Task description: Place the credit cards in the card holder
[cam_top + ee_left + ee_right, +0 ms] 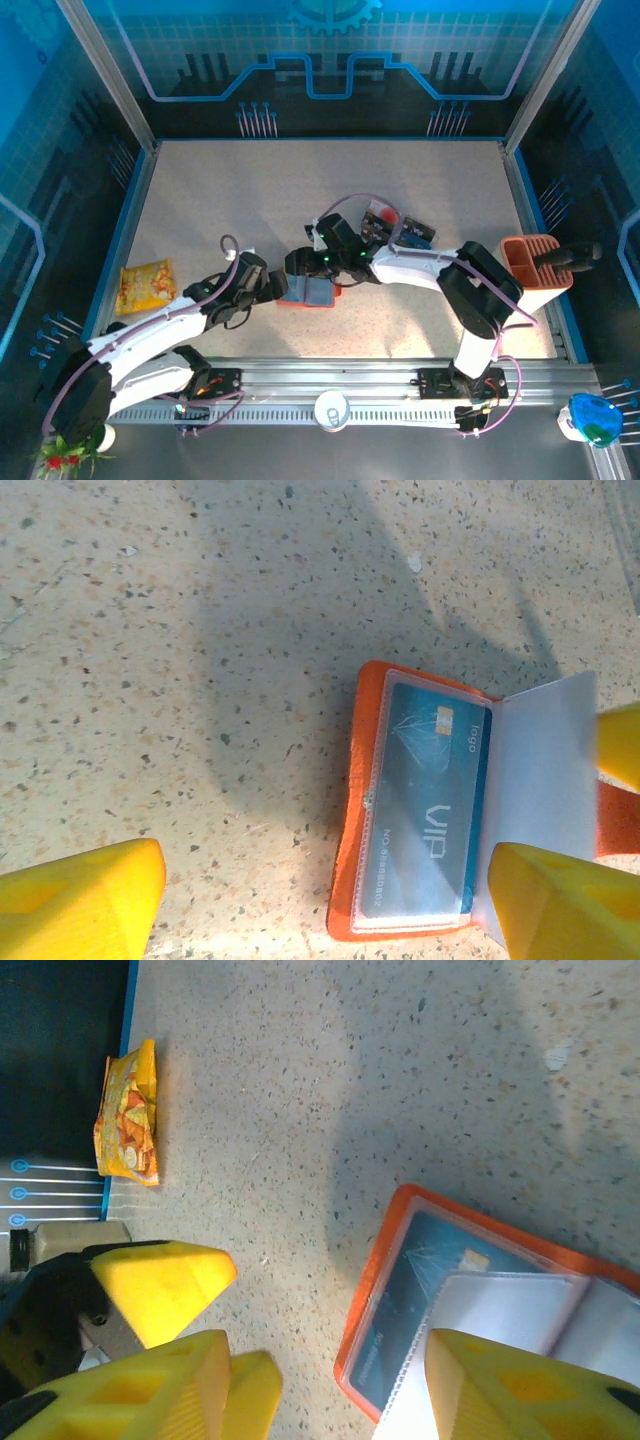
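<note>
Left wrist view shows our left hand (320,885) spread wide and pinching nothing. The card holder (347,860) lies open on the surface (200,630) just inside its right finger, a teal card (430,800) already pocketed. Our right hand (340,1385) is half spread and empty, one finger over the grey flap (545,770). We judge the flap needs pinning flat before fetching more credit cards (418,233), which lie beyond the right hand.

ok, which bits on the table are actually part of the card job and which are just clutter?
Job:
- card holder, lying open
- teal VIP card, already in its clear sleeve
- loose credit cards, on the far side of the right arm

Clutter:
- snack bag, at the table's left edge
- terracotta slotted bin, at the right edge
</note>
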### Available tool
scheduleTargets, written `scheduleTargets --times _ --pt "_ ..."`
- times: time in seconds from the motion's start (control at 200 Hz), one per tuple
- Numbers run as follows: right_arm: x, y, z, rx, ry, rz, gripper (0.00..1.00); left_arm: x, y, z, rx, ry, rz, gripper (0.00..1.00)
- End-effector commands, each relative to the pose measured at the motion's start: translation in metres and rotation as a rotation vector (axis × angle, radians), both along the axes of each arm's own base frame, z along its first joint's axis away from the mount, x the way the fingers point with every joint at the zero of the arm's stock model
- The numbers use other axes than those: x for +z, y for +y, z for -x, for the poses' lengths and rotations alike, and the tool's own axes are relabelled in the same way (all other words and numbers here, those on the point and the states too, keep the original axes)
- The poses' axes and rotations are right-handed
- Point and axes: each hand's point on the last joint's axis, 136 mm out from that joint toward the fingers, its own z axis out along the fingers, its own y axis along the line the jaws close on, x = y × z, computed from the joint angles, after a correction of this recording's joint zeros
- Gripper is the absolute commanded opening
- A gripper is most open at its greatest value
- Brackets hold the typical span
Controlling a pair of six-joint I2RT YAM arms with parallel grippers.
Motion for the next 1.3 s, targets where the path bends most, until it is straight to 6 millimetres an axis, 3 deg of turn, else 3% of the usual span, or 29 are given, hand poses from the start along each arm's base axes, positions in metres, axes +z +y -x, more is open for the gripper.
scheduleTargets --times 0.0,0.17,0.345,0.505,0.72,0.89,1.056,1.296 --pt "-0.018 0.01 0.003 0.003 0.043 0.031 0.55 -0.002 0.015 0.008 0.04 0.008 -0.01 0.86" --pt "-0.039 0.016 0.0 -0.011 0.075 0.033 0.55 0.002 0.024 0.013 0.055 -0.005 -0.004 0.87" --pt "-0.04 0.017 0.002 -0.017 0.091 0.014 0.54 0.004 0.024 0.015 0.048 -0.002 0.006 0.89" --pt "-0.028 0.016 0.001 -0.027 0.085 -0.022 0.54 0.003 0.021 0.014 0.041 0.011 0.01 0.9" --pt "0.008 0.007 -0.011 -0.054 0.044 -0.065 0.54 0.005 0.01 0.009 0.009 0.031 0.026 0.91" --pt "0.035 -0.019 -0.027 -0.09 0.003 -0.054 0.54 0.016 -0.003 -0.002 -0.03 0.027 0.034 0.92" --pt "0.059 -0.058 -0.04 -0.095 -0.069 0.057 0.54 0.026 -0.018 -0.017 -0.078 0.032 0.034 0.95" --pt "0.054 -0.128 -0.051 0.012 -0.17 0.463 0.51 0.03 -0.03 -0.029 -0.12 0.05 0.015 0.99"
